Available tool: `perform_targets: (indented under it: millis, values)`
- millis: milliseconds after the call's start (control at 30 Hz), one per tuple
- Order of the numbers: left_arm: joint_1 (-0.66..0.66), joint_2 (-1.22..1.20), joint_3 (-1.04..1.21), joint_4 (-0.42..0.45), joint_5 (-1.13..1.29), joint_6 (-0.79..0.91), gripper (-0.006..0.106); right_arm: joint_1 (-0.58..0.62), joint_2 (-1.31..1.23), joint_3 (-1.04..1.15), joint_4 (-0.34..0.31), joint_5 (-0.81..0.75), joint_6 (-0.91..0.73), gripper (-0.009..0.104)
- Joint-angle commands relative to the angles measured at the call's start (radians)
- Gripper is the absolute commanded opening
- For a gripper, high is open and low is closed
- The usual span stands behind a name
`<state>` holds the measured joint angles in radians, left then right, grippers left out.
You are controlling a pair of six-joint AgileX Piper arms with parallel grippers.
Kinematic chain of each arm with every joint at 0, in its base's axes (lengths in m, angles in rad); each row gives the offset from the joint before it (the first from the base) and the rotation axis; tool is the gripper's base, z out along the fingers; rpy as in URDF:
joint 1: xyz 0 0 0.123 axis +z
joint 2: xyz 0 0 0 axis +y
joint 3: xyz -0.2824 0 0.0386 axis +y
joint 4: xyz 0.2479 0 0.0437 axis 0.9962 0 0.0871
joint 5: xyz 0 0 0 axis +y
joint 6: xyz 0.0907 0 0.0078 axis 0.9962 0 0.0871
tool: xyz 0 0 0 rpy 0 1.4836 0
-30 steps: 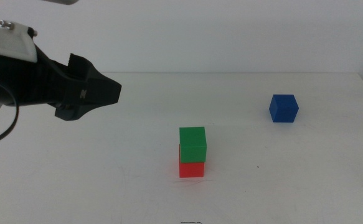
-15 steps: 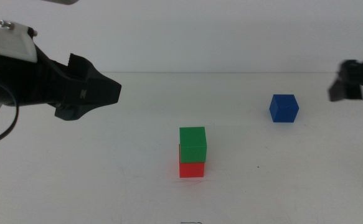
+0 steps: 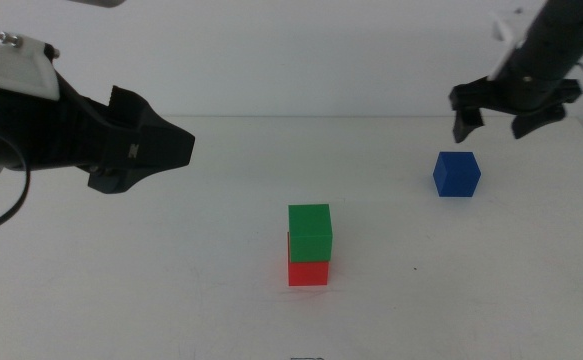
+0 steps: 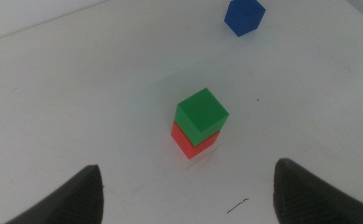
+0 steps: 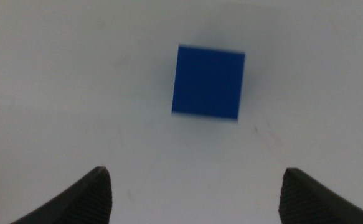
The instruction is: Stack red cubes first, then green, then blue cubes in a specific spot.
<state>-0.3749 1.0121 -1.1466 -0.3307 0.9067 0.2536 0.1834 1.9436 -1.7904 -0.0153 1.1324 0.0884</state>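
Right gripper [image 3: 498, 122] come in from table's right edge, now above blue cube [image 3: 456, 174], jaws spread.

A plain green cube [image 3: 309, 232] sits on a red cube [image 3: 308, 271]; right of that stack, a deep-blue cube [image 3: 456, 174] on the white table [image 3: 171, 280].

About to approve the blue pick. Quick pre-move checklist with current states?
1. Right end effector open: ok.
2. Right end effector above blue cube, cube ahead of its jaws in the right wrist view: ok.
3. Blue cube free on the table, nothing against it: ok.
4. Green cube on red cube: ok, slightly offset.
5. Left end effector away from the stack: ok.
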Motion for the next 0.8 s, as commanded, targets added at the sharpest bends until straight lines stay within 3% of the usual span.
perform_targets:
  millis: [0, 333, 767]
  values:
    - [0.0, -0.012, -0.027, -0.029, -0.053, -0.004, 0.094, 0.001, 0.014, -0.108, -0.015, 0.007, -0.021, 0.091]
    - [0.0, -0.012, -0.027, -0.029, -0.053, -0.004, 0.094, -0.024, 0.211, -0.301, -0.003, 0.034, -0.03, 0.091]
    - [0.0, -0.012, -0.027, -0.029, -0.053, -0.004, 0.094, -0.049, 0.296, -0.314, 0.026, 0.007, -0.035, 0.091]
